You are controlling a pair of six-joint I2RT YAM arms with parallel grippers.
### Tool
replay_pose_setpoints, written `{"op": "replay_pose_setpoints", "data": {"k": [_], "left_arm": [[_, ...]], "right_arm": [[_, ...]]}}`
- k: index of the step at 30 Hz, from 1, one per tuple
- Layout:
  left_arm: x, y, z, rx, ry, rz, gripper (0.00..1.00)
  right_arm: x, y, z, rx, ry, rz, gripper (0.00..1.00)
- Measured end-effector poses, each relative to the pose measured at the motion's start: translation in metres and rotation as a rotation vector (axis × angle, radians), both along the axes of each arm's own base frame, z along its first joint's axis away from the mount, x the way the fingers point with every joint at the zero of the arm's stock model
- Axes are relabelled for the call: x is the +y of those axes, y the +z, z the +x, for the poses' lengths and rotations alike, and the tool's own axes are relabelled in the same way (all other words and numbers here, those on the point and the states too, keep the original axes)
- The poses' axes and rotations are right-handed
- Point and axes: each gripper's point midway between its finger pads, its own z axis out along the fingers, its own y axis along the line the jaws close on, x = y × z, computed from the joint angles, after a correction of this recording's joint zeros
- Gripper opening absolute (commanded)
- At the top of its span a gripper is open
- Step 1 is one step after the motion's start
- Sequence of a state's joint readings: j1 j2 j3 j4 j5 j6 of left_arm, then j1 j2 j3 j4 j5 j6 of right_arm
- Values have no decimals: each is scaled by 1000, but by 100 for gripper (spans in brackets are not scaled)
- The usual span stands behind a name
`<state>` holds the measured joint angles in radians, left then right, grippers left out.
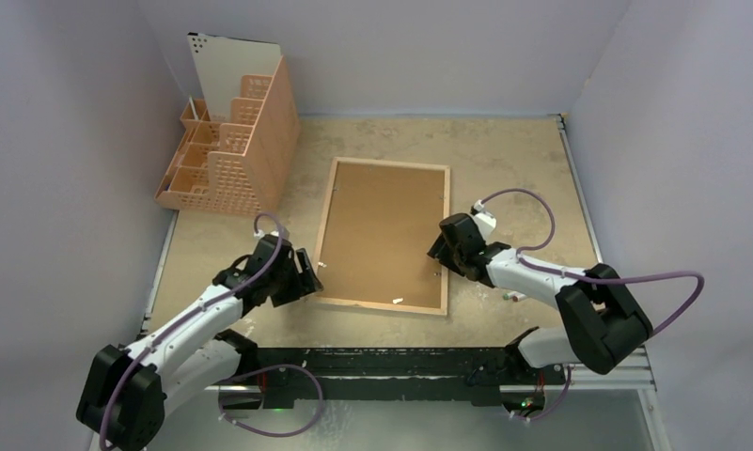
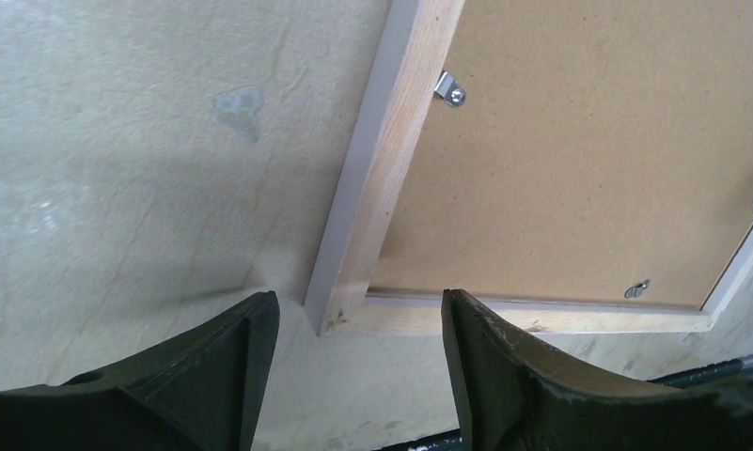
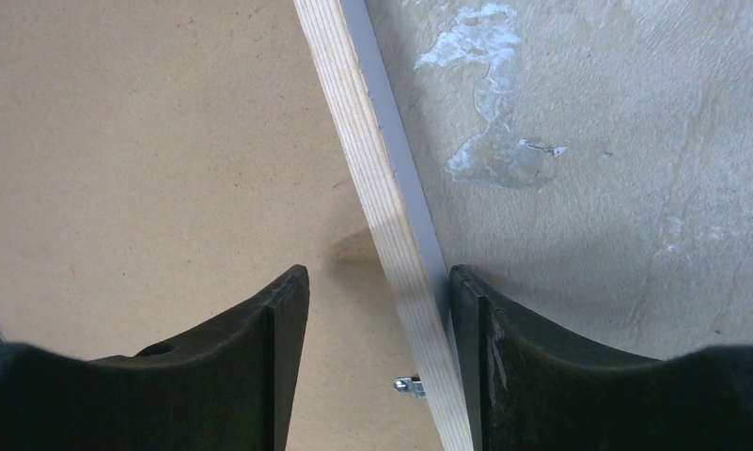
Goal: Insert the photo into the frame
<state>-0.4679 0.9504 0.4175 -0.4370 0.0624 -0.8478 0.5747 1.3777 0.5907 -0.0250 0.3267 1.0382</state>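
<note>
Two sets of fingers stand at the frame, which lies face down near the middle of the tabletop. Its light wood back rim faces up and the brown backing sheet sits inside that rim.

Left gripper: at the frame's near-left corner. The fingers are released and spread to either side of the corner, touching neither rim nor backing as far as the wrist view shows.

Right gripper: on the frame's right rim, towards its near end. The fingers are released and straddle the rim. The outer finger is touching or just beside the grey outer edge, and the inner one hangs over the backing, clear of the wood. Nothing is grasped.

Small metal clips sit along the inner edge of the rim. Whether they lock the backing down cannot be told.

The photo's printed face shows in no view. A white sheet stands upright in the peach organiser at the far-left corner of the tabletop. It may be the photo seen from its plain reverse, but this cannot be confirmed.

Assessment: the task looks to be at an early stage. Nothing shows the photo inside the frame. Probably left to do: free and lift the backing, fetch the photo, lay it on the pane and close the frame.
</note>
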Motion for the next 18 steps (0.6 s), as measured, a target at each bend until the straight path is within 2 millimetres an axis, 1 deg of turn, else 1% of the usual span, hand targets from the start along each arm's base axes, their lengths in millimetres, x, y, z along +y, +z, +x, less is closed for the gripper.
{"op": "replay_pose_setpoints", "data": {"k": [1,3,5,8,10,13,15,18], "left_arm": [[3,2,-1,4,15,10,67],[8,10,0,-3,49,25,67],[12,23,3,-30,80,24,67],[9,40,9,-66,95,-6,67],[5,42,8,-59,93,-23,66],[0,38,3,-23,77,-49,65],[-5,34,-3,3,58,-68,64],[-11,30,-14,51,23,-92,64]], "right_arm": [[0,0,1,-3,0,1,61],[0,1,2,-9,-1,-1,66],[-1,2,4,-15,-2,-9,70],[-6,4,9,-21,-12,-46,75],[-12,9,15,-29,-27,-78,76],[-15,25,31,-72,-47,-101,76],[-14,42,46,-118,-53,-106,76],[-8,76,72,-199,-55,-110,76]]}}
